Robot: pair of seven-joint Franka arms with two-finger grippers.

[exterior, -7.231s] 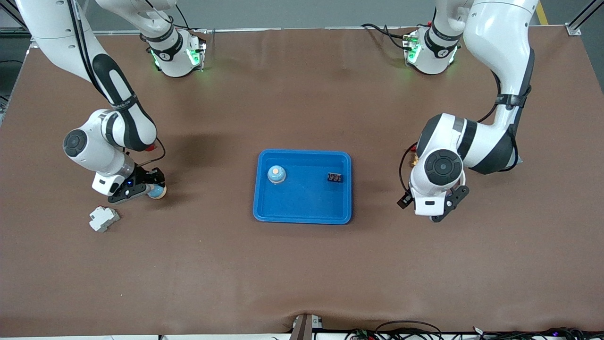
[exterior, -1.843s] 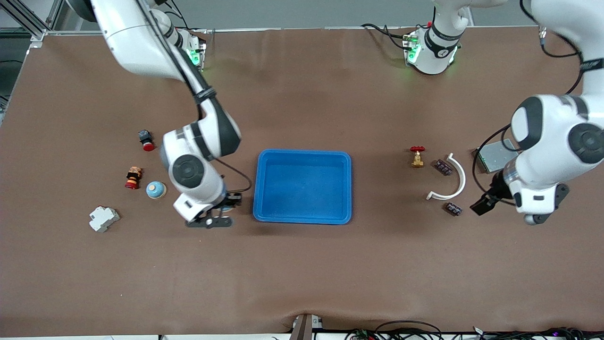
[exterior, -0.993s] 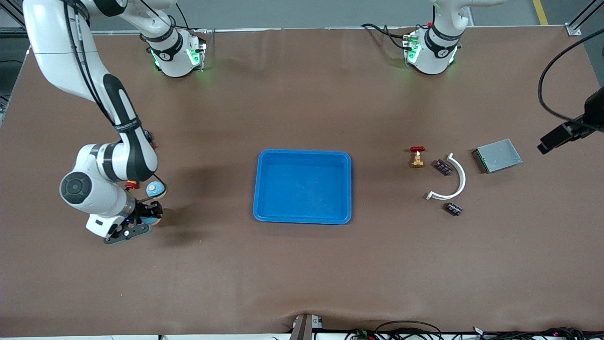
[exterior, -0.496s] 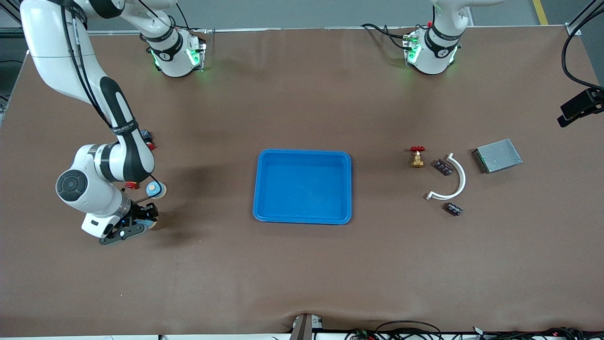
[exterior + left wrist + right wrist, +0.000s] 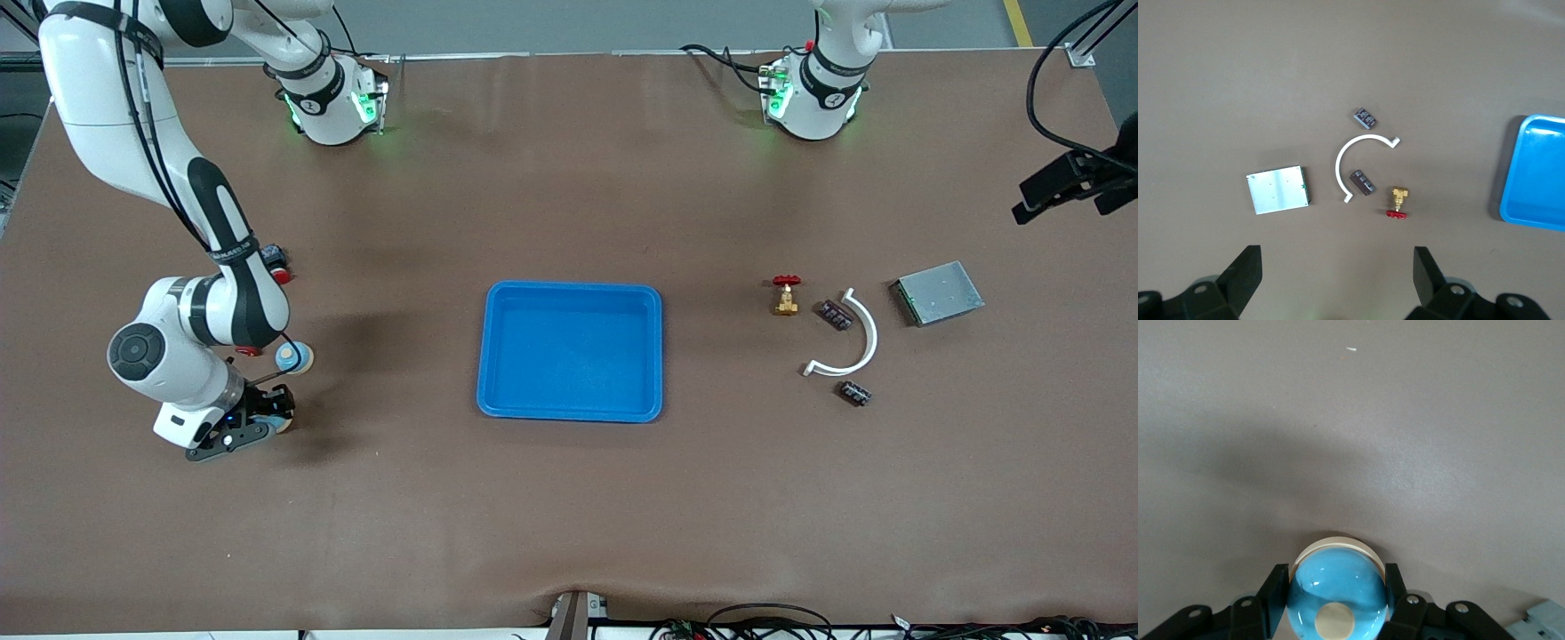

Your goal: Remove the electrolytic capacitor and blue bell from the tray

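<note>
Down by the right arm's end of the desk (image 5: pixel 569 533), my right pincer (image 5: pixel 267 420) is pinching a blue bell (image 5: pixel 1336 593), low over the desk and close to another blue bell (image 5: pixel 292 356). If I let go too high, it could roll or bump that one. My left pincer (image 5: pixel 1337 280) is spread wide and holds nothing, up over the left arm's end. Half a second ago the right one was in almost the same spot. The blue tray (image 5: pixel 491 391) has nothing in it, and two capacitors (image 5: pixel 854 392) lie out on the desk.
</note>
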